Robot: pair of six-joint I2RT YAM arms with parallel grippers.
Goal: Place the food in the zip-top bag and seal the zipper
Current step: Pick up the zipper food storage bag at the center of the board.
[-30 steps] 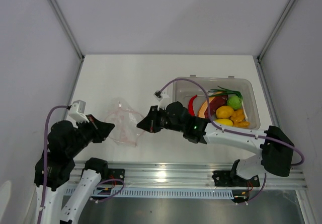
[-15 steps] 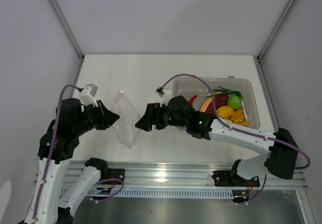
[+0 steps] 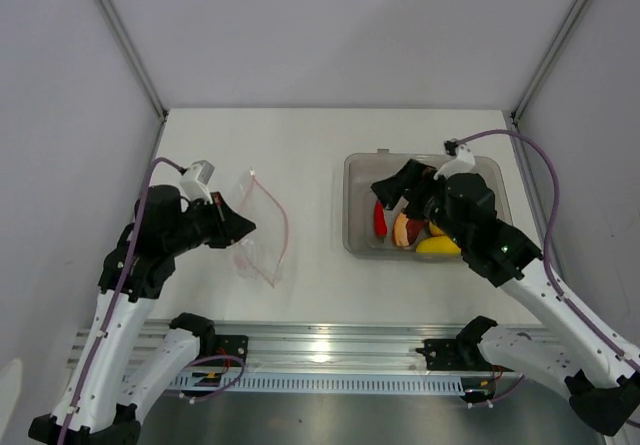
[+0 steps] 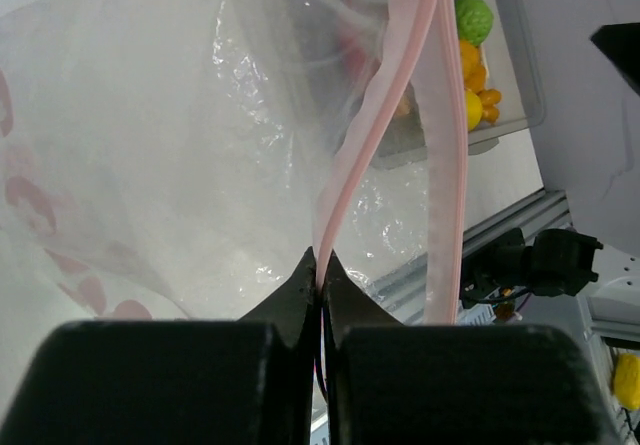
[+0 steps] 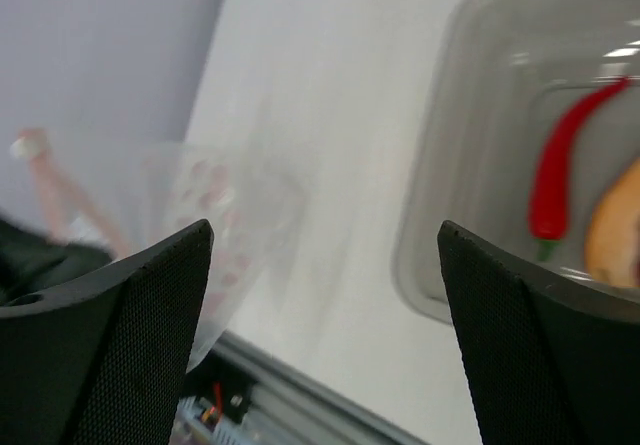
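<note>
The clear zip-top bag hangs at the left of the table, its mouth gaping. My left gripper is shut on one lip of its pinkish-red zipper; in the left wrist view the strip runs up from the pinched fingertips of that gripper. My right gripper hovers open over the left end of the bin, with nothing between its fingers. The food lies in the bin: a red chili, an orange piece and a yellow fruit; the arm hides the rest.
The grey translucent bin stands at the right of the table, about a hand's width from the bag. An aluminium rail runs along the near edge. Grey walls close in the table at the back and both sides.
My right gripper let go of the bag's mouth, opened wide and swung right to the bin. The left arm moved the bag a little to the right, still holding its strip.
</note>
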